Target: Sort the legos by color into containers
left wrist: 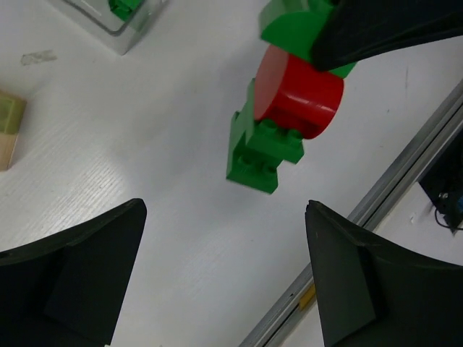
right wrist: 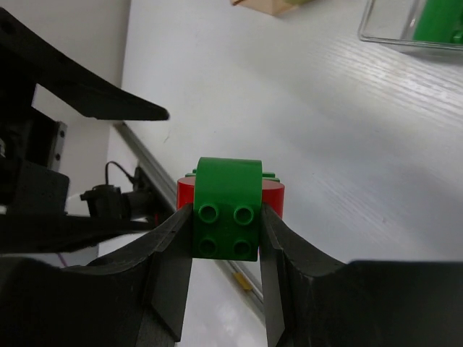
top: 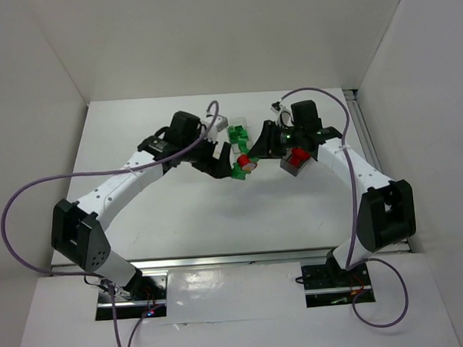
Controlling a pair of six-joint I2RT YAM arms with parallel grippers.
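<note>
One stack of green and red bricks [left wrist: 289, 108] hangs over the middle of the table [top: 138, 139], clamped in your right gripper [right wrist: 226, 213]. Your left gripper [left wrist: 224, 210] stands wide open at its 9 o'clock.

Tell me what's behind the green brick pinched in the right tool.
A red round piece sits right behind the green brick in the right tool. From the right wrist, bits of green stuck farther back still show.
</note>
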